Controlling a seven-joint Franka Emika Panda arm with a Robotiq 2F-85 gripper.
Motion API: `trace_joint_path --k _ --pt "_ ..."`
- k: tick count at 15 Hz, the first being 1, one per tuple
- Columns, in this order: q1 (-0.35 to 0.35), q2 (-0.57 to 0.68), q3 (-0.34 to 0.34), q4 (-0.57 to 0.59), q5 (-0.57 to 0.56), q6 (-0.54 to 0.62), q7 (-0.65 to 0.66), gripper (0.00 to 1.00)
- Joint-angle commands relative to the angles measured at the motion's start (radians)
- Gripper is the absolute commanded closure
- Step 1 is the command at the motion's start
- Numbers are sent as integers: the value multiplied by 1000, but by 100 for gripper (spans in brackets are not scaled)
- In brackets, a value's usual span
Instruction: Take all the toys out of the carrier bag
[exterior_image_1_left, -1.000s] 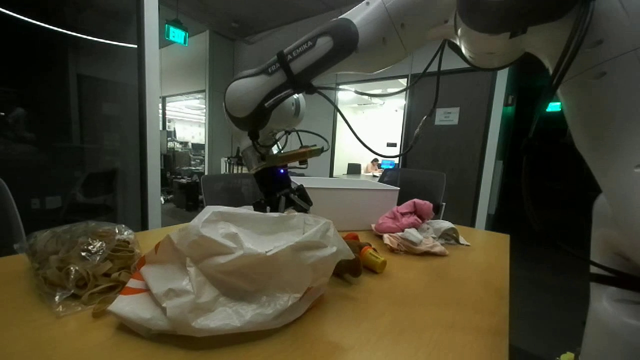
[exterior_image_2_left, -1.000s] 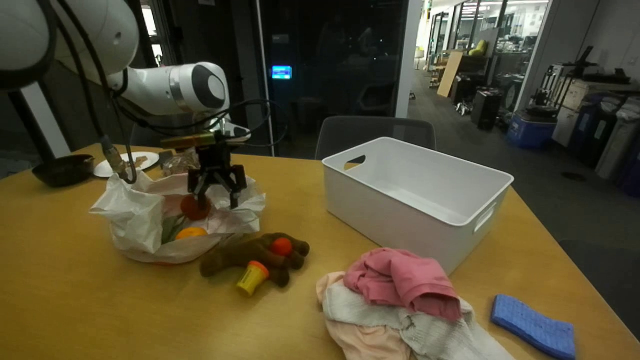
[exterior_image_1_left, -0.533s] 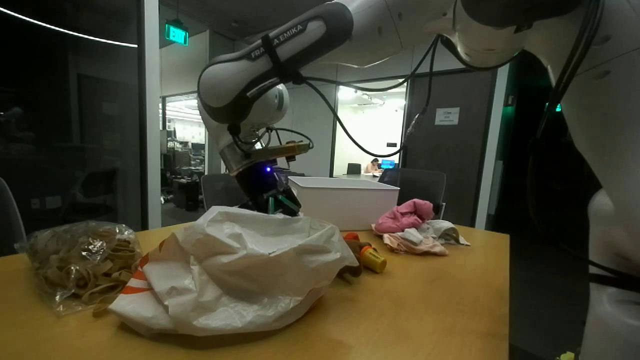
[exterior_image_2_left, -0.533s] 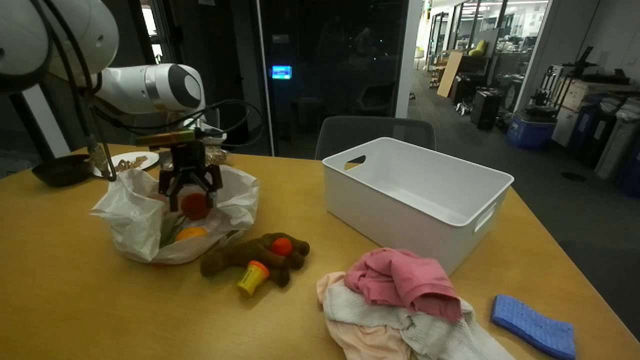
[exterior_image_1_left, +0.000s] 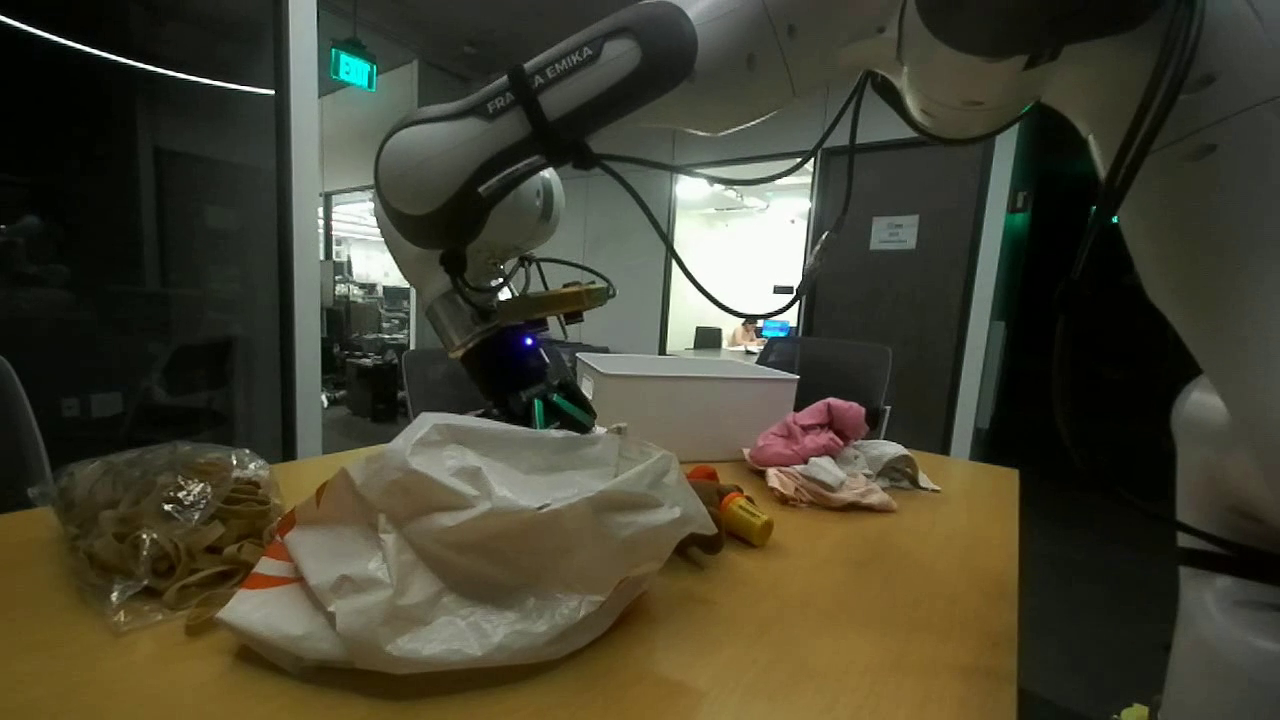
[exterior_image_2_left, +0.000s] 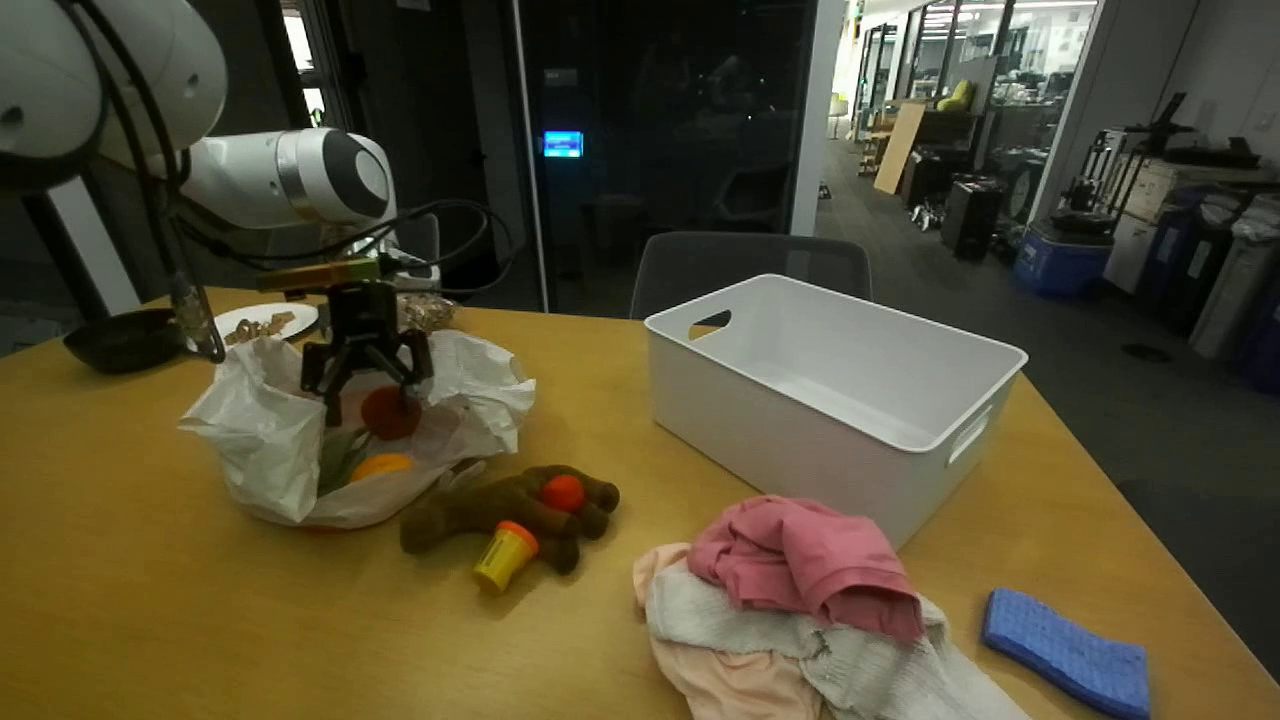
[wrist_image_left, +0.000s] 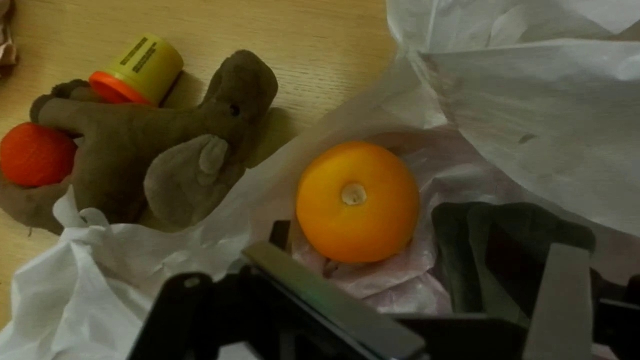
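An orange toy and a dark green item are cradled inside the carrier bag, the orange one bedded on crumpled plastic near the low lip of the mouth. In an exterior view a round reddish patch is also shown within; whether it is a toy or print on the bag cannot be told. By its own folds the bag appears to be propped up, so that its mouth is left gaping and the contents can be reached from above. Over that mouth the jaws are pointed downward and spread wide, with nothing grasped; such an opening is presumably chosen so that a rounded toy can be straddled.

Just outside, on the desk, a brown plush animal is laid, with a red-orange ball rested on it, probably stopped from rolling by the soft limbs, and a yellow tub tipped close beside it; these are likely toys already taken out. Farther off, a white box is stood, with clothes heaped before it, both apparently set aside so that room is left for the unloading.
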Motion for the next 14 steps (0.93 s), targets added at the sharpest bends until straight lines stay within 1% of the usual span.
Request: trace_joint_path --k 1,3,6,11,14 --pt "4 86 -1 81 -23 -46 -61 0" --pt "12 101 15 91 -22 -33 -112 0" --pt "16 113 45 115 19 -31 -183 0" --pt "22 104 73 145 53 -2 -243 0" --pt "20 123 63 138 32 85 -263 0"
